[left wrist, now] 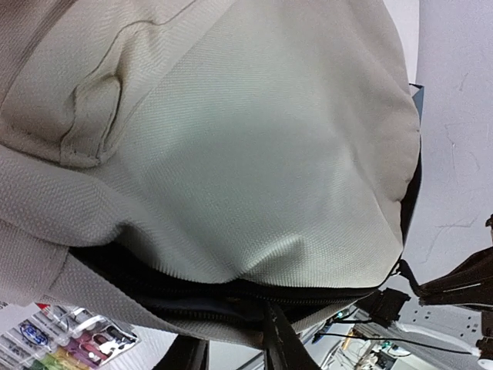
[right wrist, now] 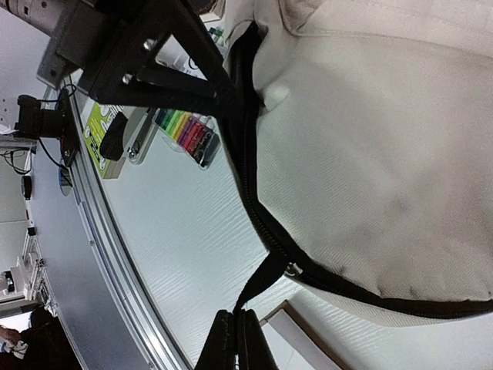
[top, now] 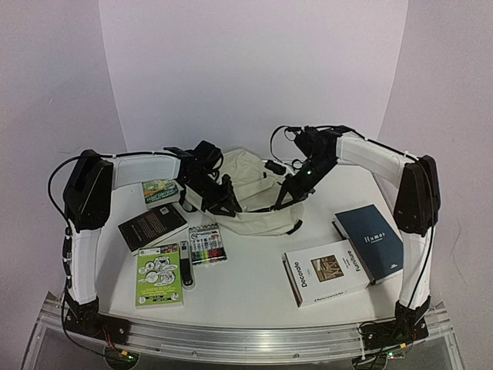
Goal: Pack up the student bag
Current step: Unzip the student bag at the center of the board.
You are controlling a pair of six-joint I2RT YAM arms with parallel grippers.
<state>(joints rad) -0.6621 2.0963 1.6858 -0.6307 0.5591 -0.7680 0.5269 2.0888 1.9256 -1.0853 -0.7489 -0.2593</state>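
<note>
The bag (top: 254, 193) is lying at the back middle of the desk (top: 246, 270). Its long axis is running left to right between the arms, and its zippered edge is facing the near side. The top view is showing most of its cream shape. Both wrist views are showing the black zipper (right wrist: 254, 193) clearly, with the right tool (right wrist: 235, 339) pinching the zipper pull (right wrist: 258, 289) between closed fingers. The left tool (left wrist: 231, 335) is straddling the zippered edge at the bag's left end; whether it is gripping, I cannot tell.
</note>
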